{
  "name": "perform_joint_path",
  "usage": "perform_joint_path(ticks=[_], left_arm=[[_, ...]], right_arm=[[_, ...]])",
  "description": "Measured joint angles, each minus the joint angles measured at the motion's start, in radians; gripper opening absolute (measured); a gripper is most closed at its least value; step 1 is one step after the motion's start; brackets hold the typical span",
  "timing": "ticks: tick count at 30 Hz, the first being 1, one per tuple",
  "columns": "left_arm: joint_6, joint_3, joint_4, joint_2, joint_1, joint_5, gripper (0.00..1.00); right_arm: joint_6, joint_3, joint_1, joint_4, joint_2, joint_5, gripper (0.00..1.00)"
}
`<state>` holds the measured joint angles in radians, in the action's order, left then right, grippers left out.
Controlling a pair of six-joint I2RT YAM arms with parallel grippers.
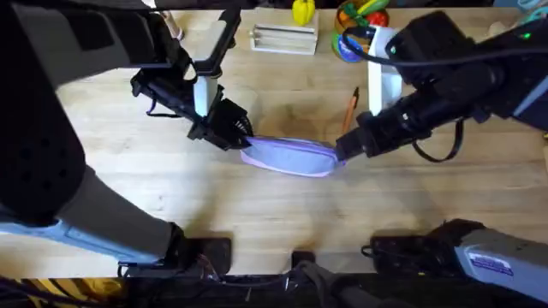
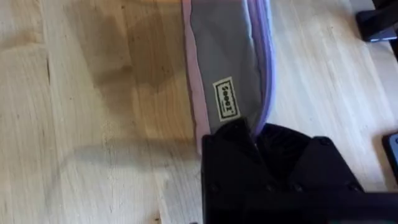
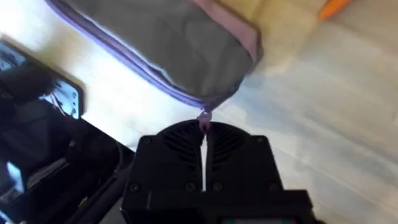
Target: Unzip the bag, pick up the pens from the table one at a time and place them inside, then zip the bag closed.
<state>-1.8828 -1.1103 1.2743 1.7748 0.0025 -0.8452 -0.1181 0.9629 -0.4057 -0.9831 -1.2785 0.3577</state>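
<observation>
Overhead, I see the lavender pencil pouch held up above the desk near its middle, stretched between my two hands. My left hand is at the pouch's left end, and from the left wrist camera its black fingers are pinched together on the fabric edge beside a small sewn label. My right hand is at the pouch's right end; from the right wrist camera its fingers are pressed together on the small metal zipper pull at the corner, and the zipper line looks closed along the pouch. An orange pen lies on the desk just behind the right hand, apart from the pouch.
</observation>
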Motion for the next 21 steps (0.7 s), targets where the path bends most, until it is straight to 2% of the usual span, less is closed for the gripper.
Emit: perform_joint_path(ticks=[6, 10, 16, 21], left_arm=[[0.0, 0.0, 0.001, 0.0, 0.003, 0.0, 0.043], [0.0, 0.0, 0.001, 0.0, 0.003, 0.001, 0.043], [0.001, 0.0, 0.001, 0.0, 0.004, 0.005, 0.043], [0.001, 0.0, 0.001, 0.0, 0.004, 0.009, 0.043]], right_arm=[[0.007, 0.122, 0.0, 0.028, 0.0, -0.025, 0.031], [0.007, 0.127, 0.0, 0.075, 0.0, -0.028, 0.031], [-0.033, 0.127, -0.004, 0.261, -0.062, 0.023, 0.031], [-0.062, 0.128, -0.078, 0.333, -0.131, 0.059, 0.031]])
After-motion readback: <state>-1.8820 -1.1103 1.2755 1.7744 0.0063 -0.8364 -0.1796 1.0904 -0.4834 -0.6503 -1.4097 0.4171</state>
